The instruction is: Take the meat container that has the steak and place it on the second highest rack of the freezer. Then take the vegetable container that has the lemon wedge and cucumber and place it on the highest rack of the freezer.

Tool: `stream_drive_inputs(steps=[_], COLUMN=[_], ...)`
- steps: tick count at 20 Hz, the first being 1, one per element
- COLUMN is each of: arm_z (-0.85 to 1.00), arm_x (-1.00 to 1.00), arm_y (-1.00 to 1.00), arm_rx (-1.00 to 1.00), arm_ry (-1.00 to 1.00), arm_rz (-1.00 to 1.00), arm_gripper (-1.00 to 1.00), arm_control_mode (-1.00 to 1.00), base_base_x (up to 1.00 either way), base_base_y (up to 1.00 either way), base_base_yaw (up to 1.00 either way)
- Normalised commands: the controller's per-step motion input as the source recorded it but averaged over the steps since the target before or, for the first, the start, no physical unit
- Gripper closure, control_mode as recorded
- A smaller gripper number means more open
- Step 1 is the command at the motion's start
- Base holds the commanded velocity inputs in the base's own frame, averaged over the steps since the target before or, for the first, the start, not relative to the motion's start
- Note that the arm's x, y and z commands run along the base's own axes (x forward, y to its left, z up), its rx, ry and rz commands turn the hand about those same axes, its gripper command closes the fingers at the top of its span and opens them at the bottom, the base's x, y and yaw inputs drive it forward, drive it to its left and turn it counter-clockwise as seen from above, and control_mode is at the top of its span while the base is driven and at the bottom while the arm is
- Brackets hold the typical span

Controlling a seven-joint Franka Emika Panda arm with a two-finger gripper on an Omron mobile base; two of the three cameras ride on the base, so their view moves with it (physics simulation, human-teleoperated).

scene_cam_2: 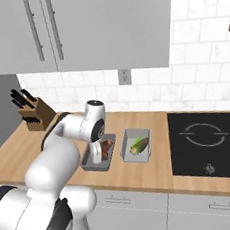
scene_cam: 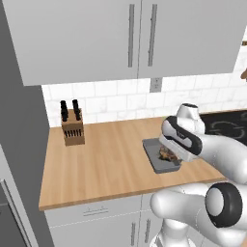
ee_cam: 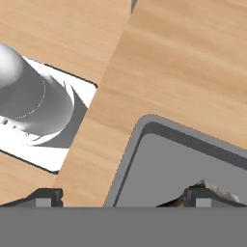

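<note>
The meat container (scene_cam_2: 92, 164) is a shallow grey tray on the wooden counter, with the reddish-brown steak (scene_cam_2: 108, 147) inside. The same meat container (scene_cam: 157, 161) lies partly under my arm in the left base view. My gripper (scene_cam_2: 97, 155) is open and points down over the tray's front rim. In the hand view one fingertip (ee_cam: 46, 195) is outside over bare wood and the other is inside next to the steak (ee_cam: 219, 192), so the gripper (ee_cam: 123, 197) straddles the rim. The vegetable container (scene_cam_2: 128, 153) with the lemon wedge and cucumber (scene_cam_2: 139, 145) sits just to the right. The freezer's racks are out of view.
A knife block (scene_cam: 72, 128) stands at the back left of the counter (scene_cam: 96, 164). A black cooktop (scene_cam_2: 210, 142) lies to the right of the trays. Wall cabinets (scene_cam: 96, 34) hang overhead. A tall grey panel (scene_cam: 21, 144) bounds the counter's left end.
</note>
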Motion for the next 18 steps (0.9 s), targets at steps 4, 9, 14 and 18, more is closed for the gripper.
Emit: stream_drive_inputs(steps=[4,9,14,18], arm_z=[-0.51,-0.55,-0.2,-0.22], arm_x=[0.19,0.04,0.0,0.0], arm_y=[0.0,0.03,0.0,0.0], arm_rx=[0.0,0.0,0.0,0.0], arm_ry=[0.02,0.01,-0.02,-0.06], arm_rz=[0.13,0.05,0.0,0.0], arm_gripper=[-1.0,-1.0,-1.0,-1.0], arm_control_mode=[-1.0,-1.0,-1.0,-1.0], base_base_x=[0.0,0.0,0.0,0.0], base_base_y=[0.0,0.0,0.0,0.0], base_base_yaw=[0.0,0.0,0.0,0.0])
